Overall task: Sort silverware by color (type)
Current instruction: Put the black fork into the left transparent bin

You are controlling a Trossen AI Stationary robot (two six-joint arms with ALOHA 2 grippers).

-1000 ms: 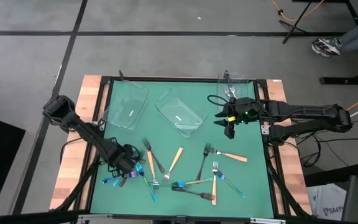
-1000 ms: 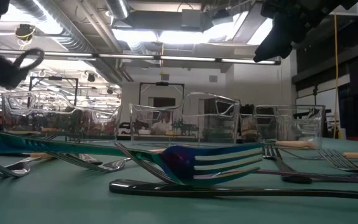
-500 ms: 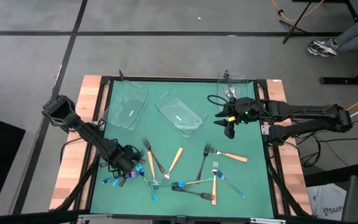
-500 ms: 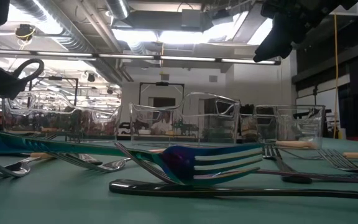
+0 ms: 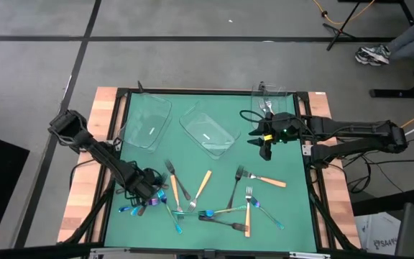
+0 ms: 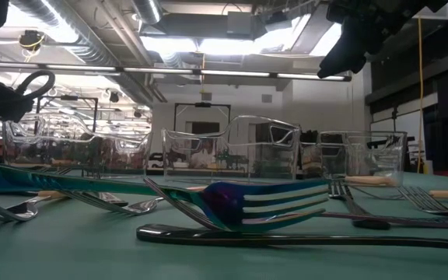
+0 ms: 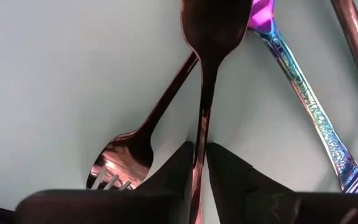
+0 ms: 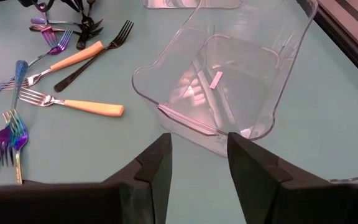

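High view: silverware (image 5: 207,198) scattered on the near counter (image 5: 214,162), unsorted; left gripper (image 5: 152,191) down in its left cluster; right gripper (image 5: 265,144) hovers, waiting, by the middle tray (image 5: 208,128).
Low view: iridescent fork (image 6: 239,204) lies nearest, over a dark handle (image 6: 302,237).
Left wrist view: jaws nearly together, pinching a dark utensil (image 7: 205,56) by its stem, likely for lifting.
Right wrist view: jaws spread, empty, by a clear tray.

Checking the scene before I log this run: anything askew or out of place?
Yes: the middle clear tray sits skewed, turned diagonal to the mat's edges, unlike the tray at the back right. The silverware lies crossed and overlapping near the front. Left gripper pinches a dark utensil; right gripper hovers open.
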